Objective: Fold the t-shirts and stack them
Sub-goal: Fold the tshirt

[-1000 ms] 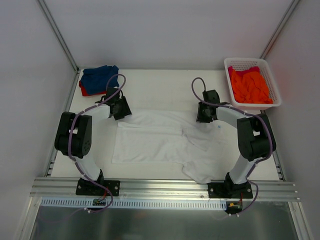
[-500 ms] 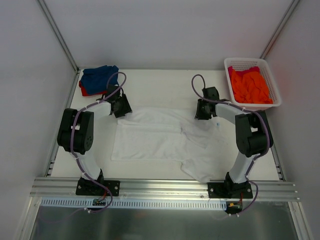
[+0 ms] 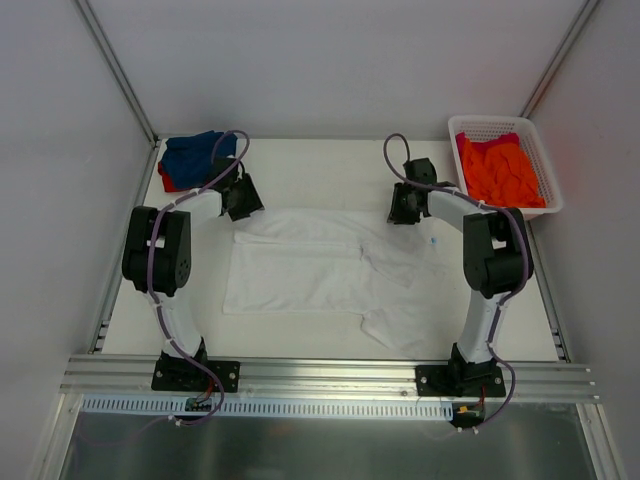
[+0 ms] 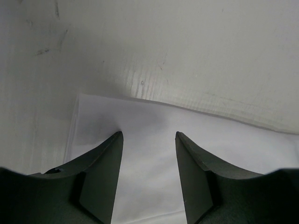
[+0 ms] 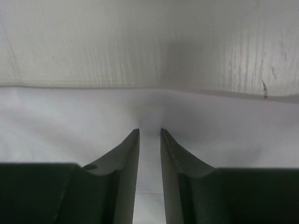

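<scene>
The large white t-shirt [image 3: 310, 270] lies spread across the middle of the table, its far edge pulled straight and a sleeve bunched at the near right. My left gripper [image 3: 243, 205] is at its far left corner, jaws open over the flat cloth [image 4: 210, 140], as the left wrist view [image 4: 148, 134] shows. My right gripper [image 3: 400, 212] is at the far right edge. In the right wrist view [image 5: 150, 130] it is slightly open over the white cloth [image 5: 70, 121]. A blue t-shirt [image 3: 197, 153] lies on a red one [image 3: 166, 183] at the far left. A bright orange t-shirt [image 3: 500, 172] fills the basket.
The white lattice basket [image 3: 546, 165] stands at the far right corner, with some red cloth [image 3: 466, 147] under the orange. The enclosure walls close the table on three sides. The aluminium rail [image 3: 320, 372] runs along the near edge by the arm bases.
Both grippers have moved toward the far side of the table, dragging the white t-shirt's far edge with them. The shirt now lies further back and flatter.
</scene>
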